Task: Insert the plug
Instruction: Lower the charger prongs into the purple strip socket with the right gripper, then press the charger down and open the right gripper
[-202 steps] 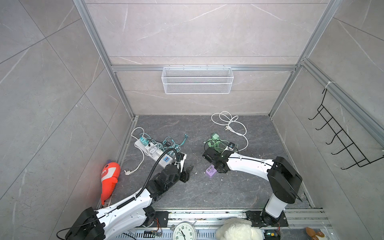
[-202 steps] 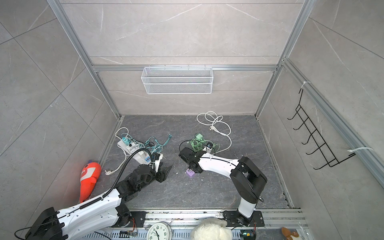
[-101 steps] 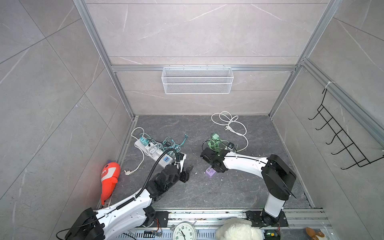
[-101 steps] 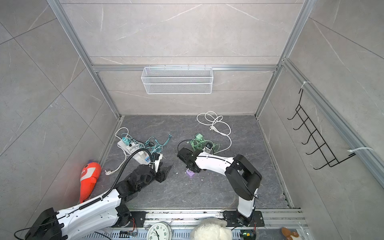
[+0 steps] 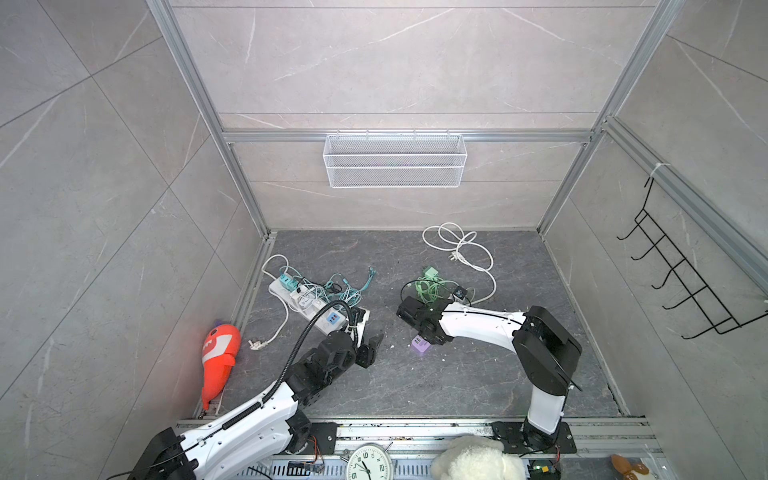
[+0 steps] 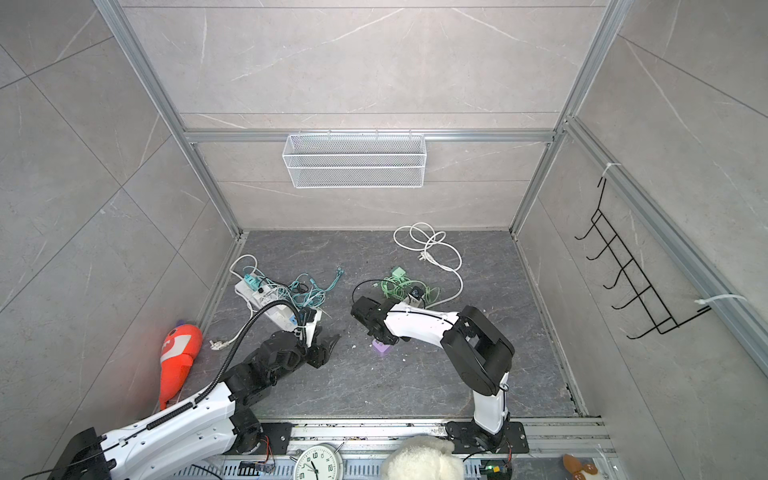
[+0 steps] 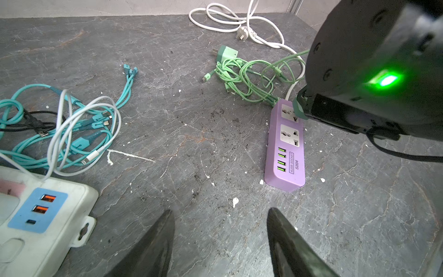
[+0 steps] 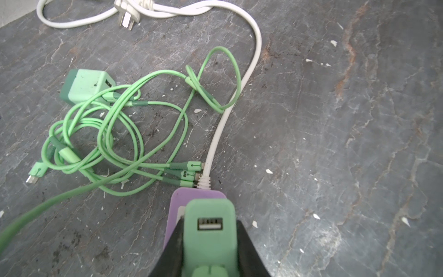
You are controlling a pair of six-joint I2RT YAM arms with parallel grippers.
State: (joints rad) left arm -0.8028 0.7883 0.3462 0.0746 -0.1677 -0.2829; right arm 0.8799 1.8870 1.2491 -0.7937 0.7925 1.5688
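Dark grey stone floor (image 5: 415, 386): purple power strip (image 5: 419, 345) at centre; green cable bundle (image 5: 430, 289) near it at 12 o'clock; white cord (image 5: 461, 249) at 1 o'clock; white power strip (image 5: 291, 297) with teal cables (image 5: 349, 286) at 10 o'clock.

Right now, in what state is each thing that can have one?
purple strip: near socket and USB ports empty
green charger: at the purple strip's far socket; seating not clear
right gripper: shut on green charger
left gripper: open, empty
second green charger: loose, unplugged
white plug: unplugged on the floor
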